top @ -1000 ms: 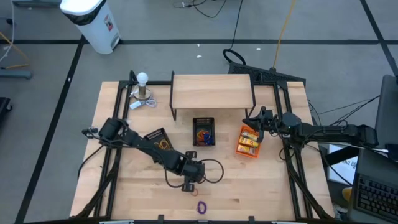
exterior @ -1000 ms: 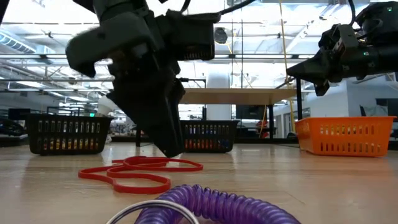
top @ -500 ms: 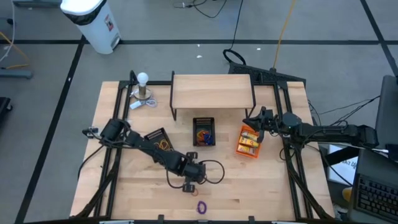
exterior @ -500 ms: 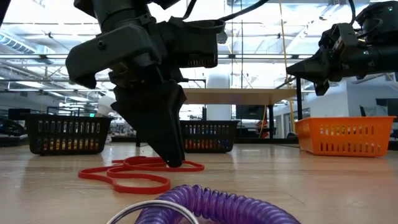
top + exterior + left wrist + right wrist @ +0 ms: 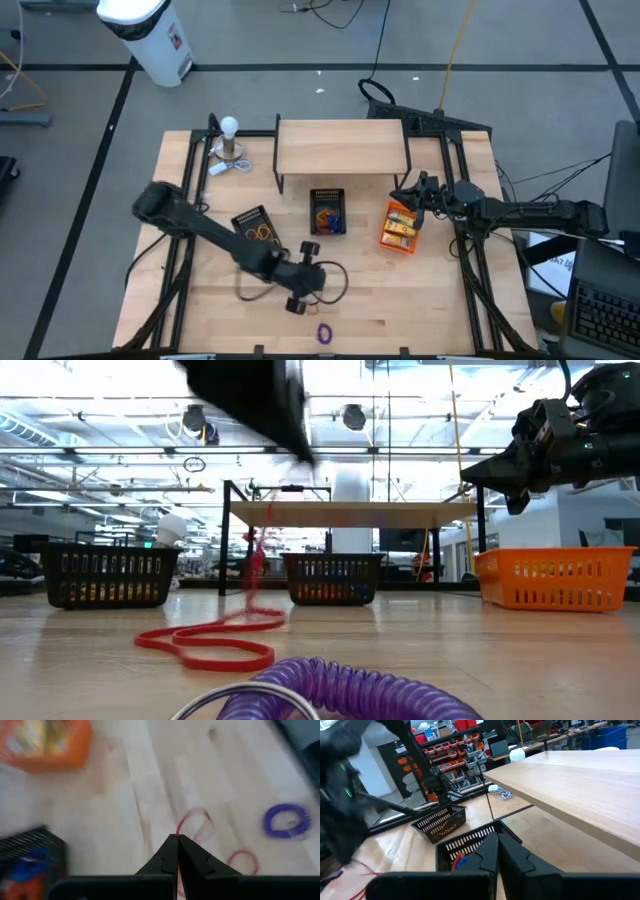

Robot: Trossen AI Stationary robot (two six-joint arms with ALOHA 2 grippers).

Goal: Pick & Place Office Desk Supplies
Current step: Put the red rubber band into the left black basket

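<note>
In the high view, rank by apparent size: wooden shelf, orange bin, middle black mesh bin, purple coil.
Largest to smallest:
1. wooden shelf
2. orange bin and middle black mesh bin, too alike to rank
3. purple coil

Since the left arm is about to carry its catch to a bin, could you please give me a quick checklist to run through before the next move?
1. Left hand shut on the red rubber band: ok, the fingers are pinched together on the strand.
2. Band clear of the table: not ok, one end hangs from the raised hand while the loops lie on the wood.
3. Band free of the purple coil: ok, they lie apart.
4. Middle black mesh bin open to receive: ok, though it already holds items.
5. Right hand out of the way: ok, shut and empty, near the orange bin.
</note>
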